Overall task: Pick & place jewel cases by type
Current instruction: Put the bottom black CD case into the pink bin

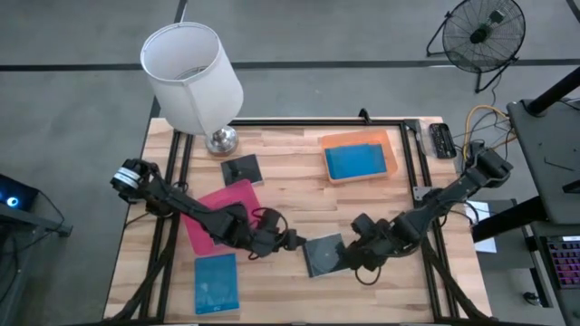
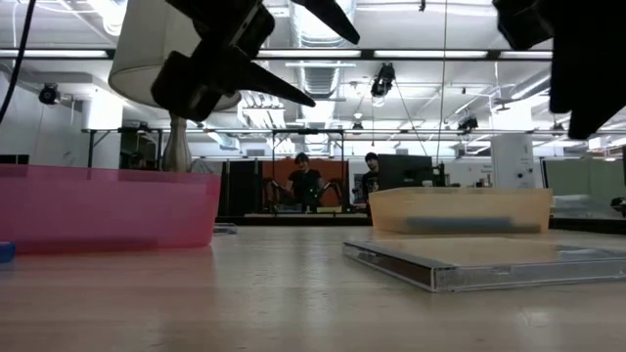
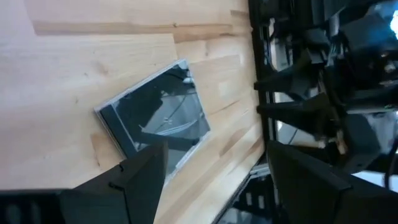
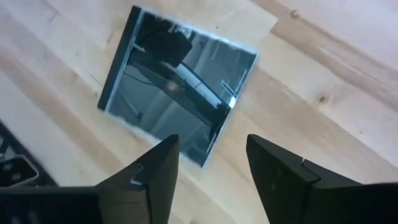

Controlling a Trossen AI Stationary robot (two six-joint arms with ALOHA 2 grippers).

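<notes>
While both grippers flank it, the dark jewel case (image 1: pixel 323 255) lies flat on the table (image 1: pixel 299 204), well in front of the orange tray (image 1: pixel 361 159). Right gripper (image 1: pixel 347 258) fingers parted, empty (case just beyond the tips); left gripper (image 1: pixel 292 241) spread wide, gripping nothing.

- The left arm reaches from the table's left edge toward the middle front, forearm low and angled.
- The left gripper (image 1: pixel 292 241) hangs above the table with its fingers (image 3: pixel 140 180) spread apart, holding nothing.
- The right arm comes in from the right edge, bent toward the centre.
- The right gripper (image 1: pixel 343 260) has its fingers (image 4: pixel 152 174) parted and empty.
</notes>
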